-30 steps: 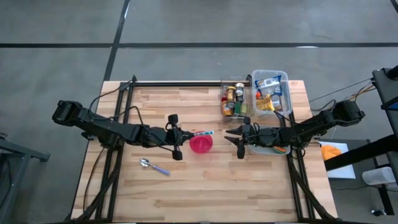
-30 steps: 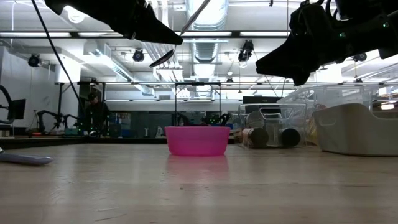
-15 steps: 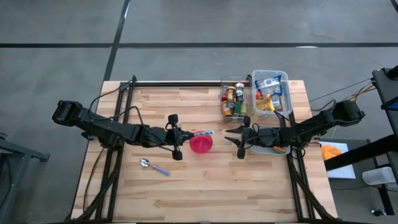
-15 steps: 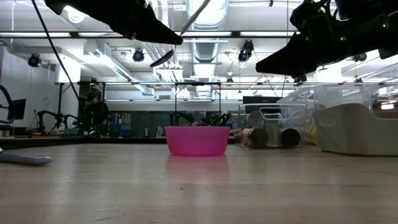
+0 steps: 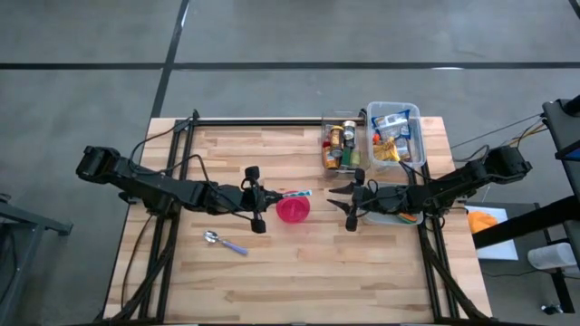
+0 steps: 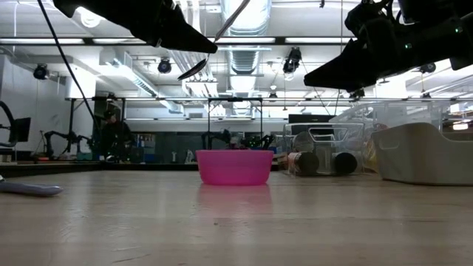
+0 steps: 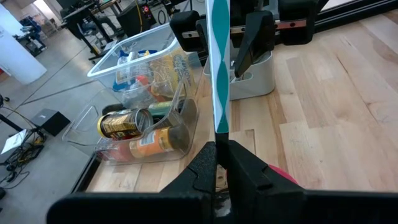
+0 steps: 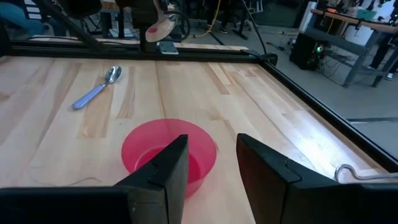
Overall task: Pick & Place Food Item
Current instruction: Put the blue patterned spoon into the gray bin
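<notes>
Spoon (image 7: 217, 68) pinched at a slant in the left claw (image 5: 260, 199) high above the edge of the pink bowl (image 5: 293, 209); right claw (image 5: 349, 201) part open, holding nothing.
Food items sit in the clear bins (image 5: 393, 133) at the table's (image 5: 272, 281) far right corner: cans (image 7: 121, 124) look rigid and heavy, best gripped across the body; packets look light and crinkly. No label is legible. A second spoon (image 5: 224, 242) lies apart on the table.
</notes>
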Robot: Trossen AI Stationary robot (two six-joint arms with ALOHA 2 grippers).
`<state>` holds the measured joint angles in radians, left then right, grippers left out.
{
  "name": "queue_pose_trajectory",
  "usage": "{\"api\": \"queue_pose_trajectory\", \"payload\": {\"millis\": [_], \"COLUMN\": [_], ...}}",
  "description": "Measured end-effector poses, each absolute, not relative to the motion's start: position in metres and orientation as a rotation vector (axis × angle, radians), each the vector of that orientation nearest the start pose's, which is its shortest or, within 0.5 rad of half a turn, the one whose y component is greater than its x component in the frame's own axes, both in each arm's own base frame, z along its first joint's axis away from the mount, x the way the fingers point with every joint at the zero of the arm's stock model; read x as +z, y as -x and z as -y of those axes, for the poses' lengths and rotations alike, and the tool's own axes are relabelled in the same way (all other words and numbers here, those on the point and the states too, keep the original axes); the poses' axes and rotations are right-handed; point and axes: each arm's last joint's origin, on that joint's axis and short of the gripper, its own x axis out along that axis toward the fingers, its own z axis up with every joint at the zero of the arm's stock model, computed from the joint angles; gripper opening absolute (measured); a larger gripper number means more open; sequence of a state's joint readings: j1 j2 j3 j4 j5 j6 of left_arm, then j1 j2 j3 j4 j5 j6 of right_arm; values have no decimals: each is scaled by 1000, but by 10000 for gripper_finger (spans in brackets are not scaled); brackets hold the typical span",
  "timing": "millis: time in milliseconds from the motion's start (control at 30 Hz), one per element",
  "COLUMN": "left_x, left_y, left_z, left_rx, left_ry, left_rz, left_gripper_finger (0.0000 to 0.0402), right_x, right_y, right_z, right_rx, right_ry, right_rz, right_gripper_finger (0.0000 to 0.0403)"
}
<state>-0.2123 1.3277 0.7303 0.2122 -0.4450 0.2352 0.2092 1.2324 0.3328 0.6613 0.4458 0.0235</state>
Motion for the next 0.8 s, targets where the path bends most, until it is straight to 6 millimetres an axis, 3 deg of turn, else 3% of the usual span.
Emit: {"api": "queue_pose_trajectory", "payload": {"millis": [133, 500, 800], "left_x": [236, 236, 236], "left_y": [-276, -276, -276], "left_z": [47, 47, 47], "left_rx": [186, 187, 187], "left_ry": [-356, -349, -350], "left_rz": [-392, -391, -392], "left_gripper_finger": [25, 25, 25], "right_x": [176, 176, 176], "right_y": [-221, -221, -221], "right_z": [-34, -34, -34], "right_rx": [-242, -246, -245], "right_ry": [27, -2, -2], "right_rz": [-218, -214, -214], "right_gripper_finger": [157, 294, 362]}}
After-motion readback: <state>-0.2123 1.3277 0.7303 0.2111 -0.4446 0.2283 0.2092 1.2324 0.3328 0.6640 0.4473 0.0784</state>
